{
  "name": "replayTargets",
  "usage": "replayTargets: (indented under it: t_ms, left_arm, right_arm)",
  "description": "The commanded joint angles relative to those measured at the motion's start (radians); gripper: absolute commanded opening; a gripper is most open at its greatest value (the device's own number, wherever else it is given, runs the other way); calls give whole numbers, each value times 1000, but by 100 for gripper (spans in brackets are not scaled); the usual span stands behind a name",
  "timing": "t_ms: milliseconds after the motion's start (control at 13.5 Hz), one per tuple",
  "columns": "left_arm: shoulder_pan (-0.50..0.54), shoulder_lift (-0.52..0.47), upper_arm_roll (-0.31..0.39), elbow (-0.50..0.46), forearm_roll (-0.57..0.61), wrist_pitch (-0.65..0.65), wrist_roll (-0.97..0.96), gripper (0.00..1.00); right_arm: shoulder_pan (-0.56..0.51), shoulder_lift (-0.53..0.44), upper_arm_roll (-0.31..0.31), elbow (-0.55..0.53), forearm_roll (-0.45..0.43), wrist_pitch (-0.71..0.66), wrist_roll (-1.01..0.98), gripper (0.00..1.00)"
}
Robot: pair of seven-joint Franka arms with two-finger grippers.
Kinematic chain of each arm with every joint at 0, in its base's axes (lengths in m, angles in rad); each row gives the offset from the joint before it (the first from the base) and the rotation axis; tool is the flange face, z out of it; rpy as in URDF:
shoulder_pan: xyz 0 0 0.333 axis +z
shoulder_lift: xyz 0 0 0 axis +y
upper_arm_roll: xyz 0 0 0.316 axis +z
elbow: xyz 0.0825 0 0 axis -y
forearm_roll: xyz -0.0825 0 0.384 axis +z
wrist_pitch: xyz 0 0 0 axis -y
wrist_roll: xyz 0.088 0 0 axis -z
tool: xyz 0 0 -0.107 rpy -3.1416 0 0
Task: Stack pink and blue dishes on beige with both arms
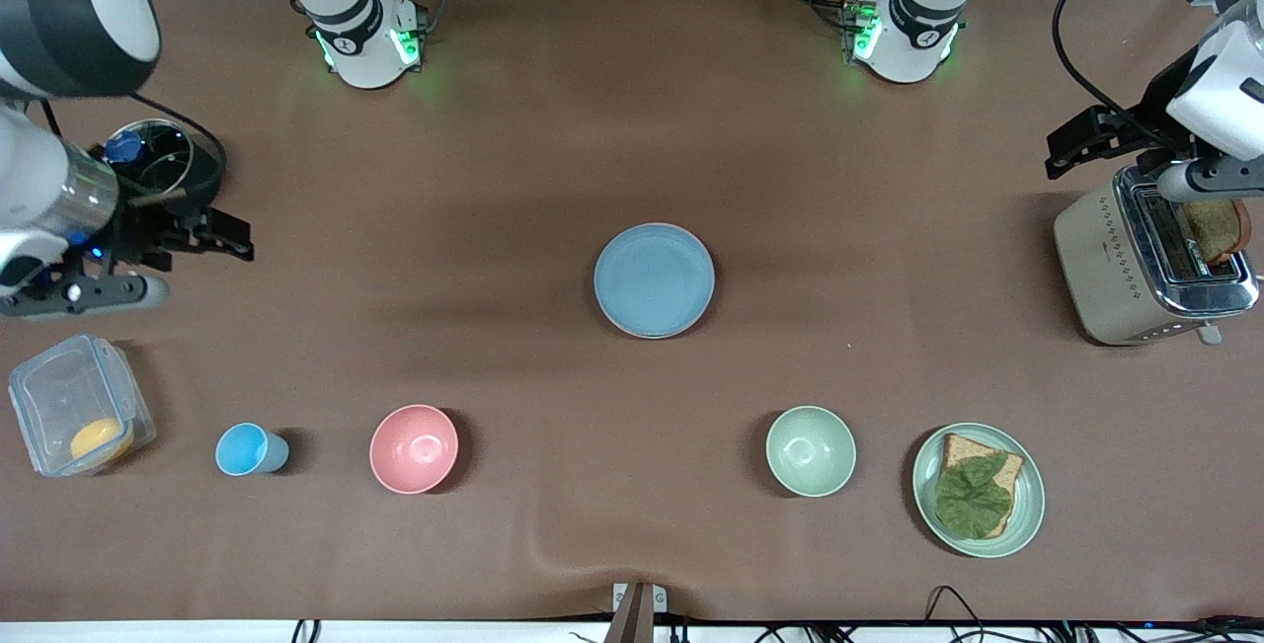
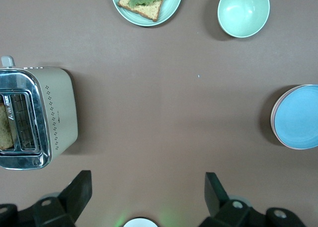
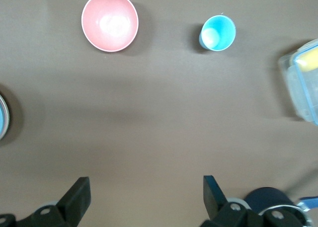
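The light blue plate (image 1: 654, 280) lies in the middle of the table, on top of a stack. In the left wrist view a thin pale pinkish-beige rim shows under the blue plate (image 2: 300, 116). I cannot tell the pink dish from the beige one there. My left gripper (image 1: 1071, 149) hangs open and empty (image 2: 148, 187) above the table by the toaster, at the left arm's end. At the right arm's end my right gripper (image 1: 232, 238) also hangs open and empty (image 3: 146, 189), well apart from the stack.
A toaster (image 1: 1150, 263) holds a bread slice. Nearer the front camera stand a green plate with bread and a leaf (image 1: 978, 490), a green bowl (image 1: 811, 450), a pink bowl (image 1: 414, 448), a blue cup (image 1: 247, 449) and a clear lidded box (image 1: 79, 416).
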Motion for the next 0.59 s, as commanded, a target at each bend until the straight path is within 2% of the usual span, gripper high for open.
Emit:
replayTargets:
  t_ms: [0,149,297,520]
  left_arm:
    - [0,-43,5,-43,-22,0,25,100]
    - [-3,-73,5,-81,-22,40,25,100]
    - [-8,-77,4,-86,-14,45,25,100]
    - [1,-60,2,-75,-11,69,25,100]
  right_arm:
    - [-39,-83,17,-74,-35,3,-68,100]
    - [-103,-95,17,-66,-33,-10,-172,100]
    - [-134,-100,16,-54,-18,-32,-166,100]
    - [-136,-112,16,-26,-16,-77,-33,100]
